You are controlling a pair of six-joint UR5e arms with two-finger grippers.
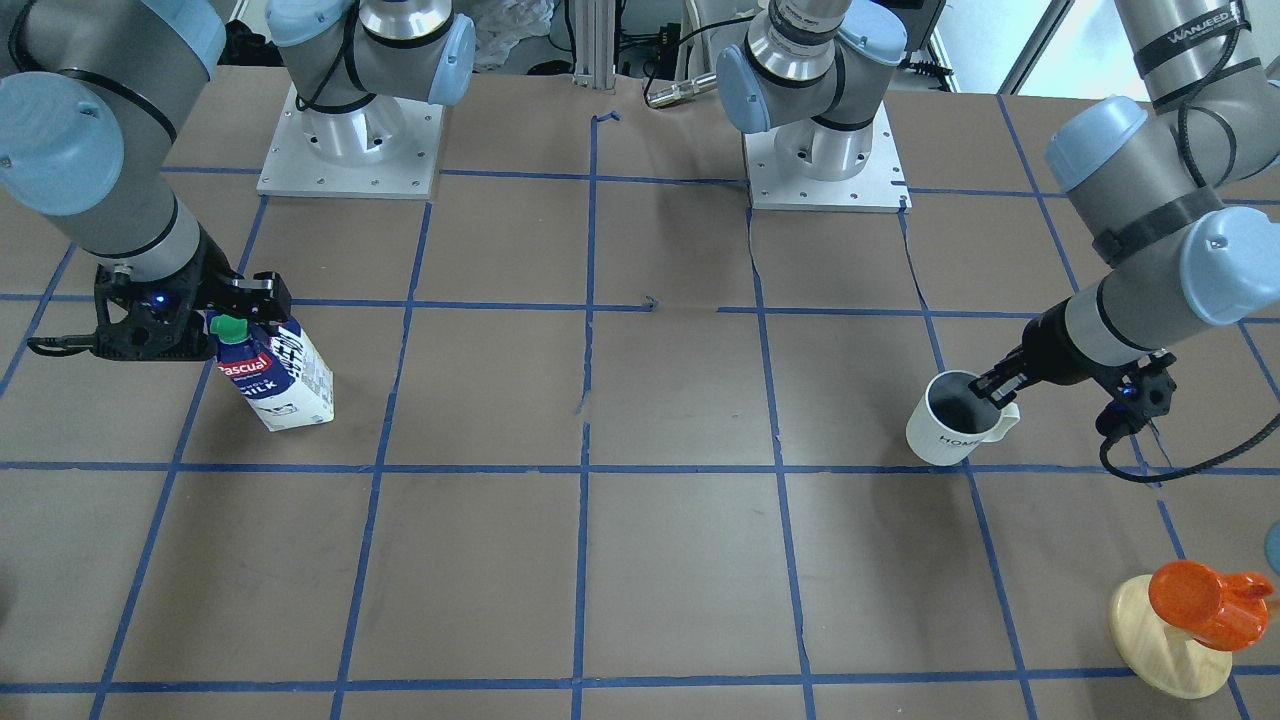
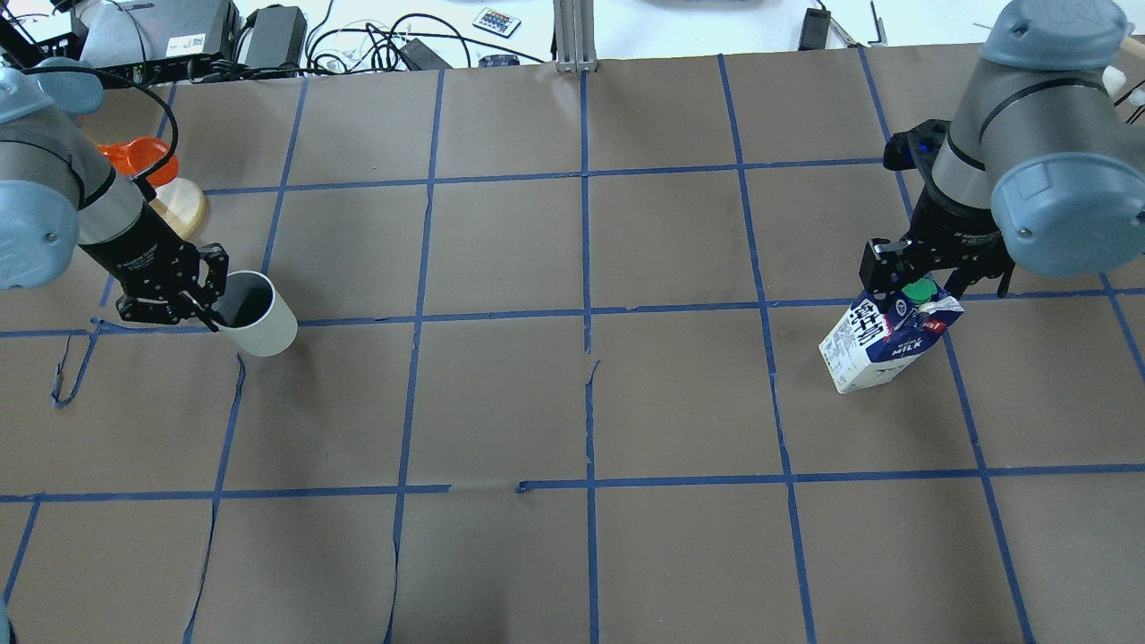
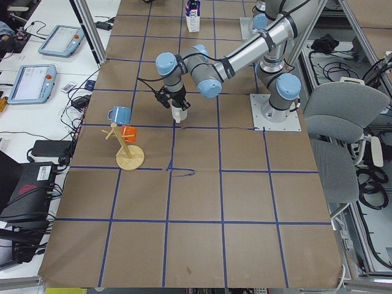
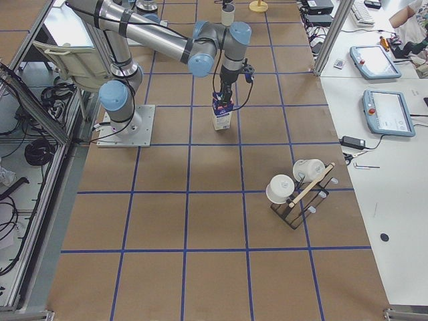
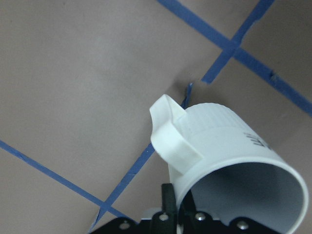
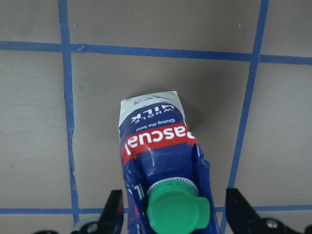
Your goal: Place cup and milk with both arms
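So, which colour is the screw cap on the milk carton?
Green. The cap of the milk shows best in the right wrist-mounted view.

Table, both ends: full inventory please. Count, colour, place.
milk carton: one, dark blue and white with green cap, upright on the table
cup: one, white, held at its rim
orange cup: one, on the mug tree
blue cup: one, same tree
mug tree: one, pale wood, robot's left end of the table
white cups: two, on the rack
rack: one, black base, wooden stem, robot's right end
table: one, brown paper, blue tape grid
left gripper: one, black, shut on the cup's rim
right gripper: one, black, open, fingers either side of the carton top
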